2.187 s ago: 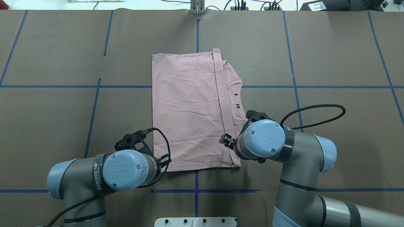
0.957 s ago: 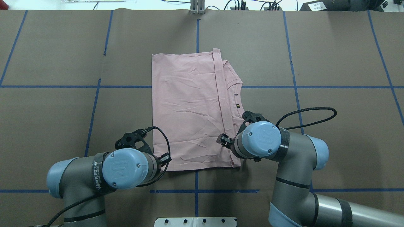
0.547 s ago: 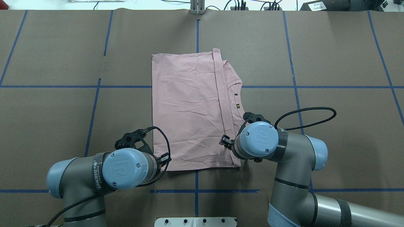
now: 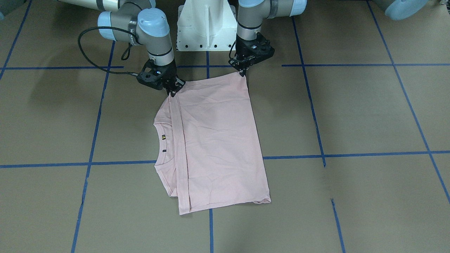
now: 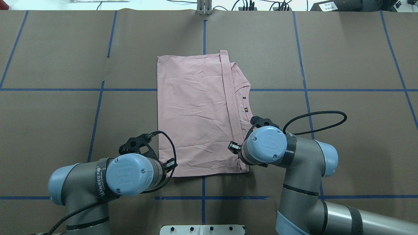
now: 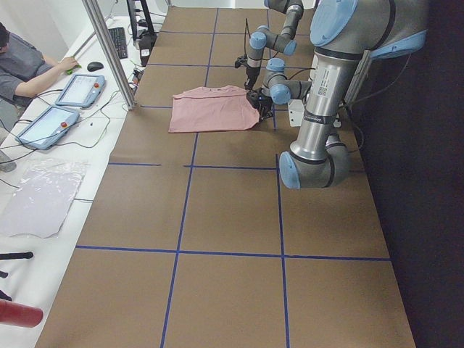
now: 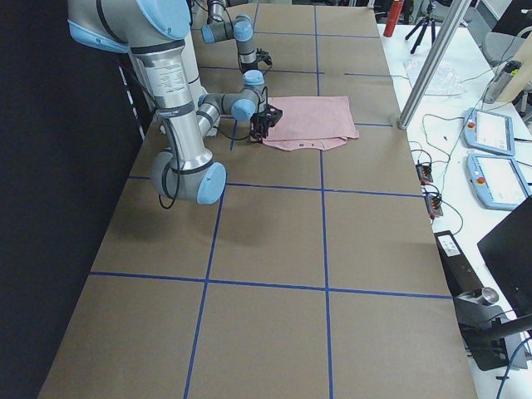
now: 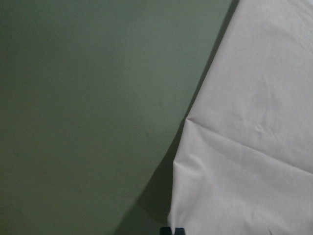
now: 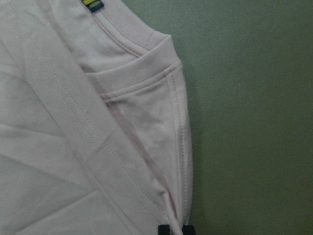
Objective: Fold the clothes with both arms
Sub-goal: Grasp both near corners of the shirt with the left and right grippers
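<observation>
Lying flat on the surface (image 5: 343, 58), already folded once: pale pink T-shirt (image 5: 192, 114). At its two near corners: left tool (image 4: 242, 70) and right tool (image 4: 171, 90), the left seemingly closed on cloth, the right still closing. Probably beginning the next fold, calling for lifting both corners evenly toward the far edge.

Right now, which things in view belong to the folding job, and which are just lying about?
Part of the job:
pink T-shirt
left gripper, at one near corner of it
right gripper, at the other near corner

Just lying about:
tablet on the side bench
plastic bag
keyboard
white pedestal base
</observation>
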Robot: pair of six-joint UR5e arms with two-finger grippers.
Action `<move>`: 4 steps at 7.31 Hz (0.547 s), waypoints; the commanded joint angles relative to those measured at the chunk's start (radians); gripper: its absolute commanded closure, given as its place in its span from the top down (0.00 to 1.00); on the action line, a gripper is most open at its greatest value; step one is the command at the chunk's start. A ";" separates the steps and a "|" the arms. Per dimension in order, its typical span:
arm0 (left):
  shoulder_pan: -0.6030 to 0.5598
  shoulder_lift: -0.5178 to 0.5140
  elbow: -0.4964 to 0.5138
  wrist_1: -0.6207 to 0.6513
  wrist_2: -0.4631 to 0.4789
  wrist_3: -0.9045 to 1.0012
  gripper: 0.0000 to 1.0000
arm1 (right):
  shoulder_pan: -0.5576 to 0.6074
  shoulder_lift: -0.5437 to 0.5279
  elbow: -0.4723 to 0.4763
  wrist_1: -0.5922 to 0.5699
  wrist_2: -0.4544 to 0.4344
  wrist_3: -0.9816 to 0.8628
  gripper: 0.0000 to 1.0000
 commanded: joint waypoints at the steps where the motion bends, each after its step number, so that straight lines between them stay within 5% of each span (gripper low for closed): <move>1: 0.000 0.000 0.001 0.000 -0.001 0.000 0.00 | -0.001 0.002 0.001 0.000 0.002 -0.002 0.00; 4: 0.000 0.001 -0.005 0.000 -0.001 0.009 0.00 | 0.007 -0.011 0.077 -0.007 0.008 0.000 0.00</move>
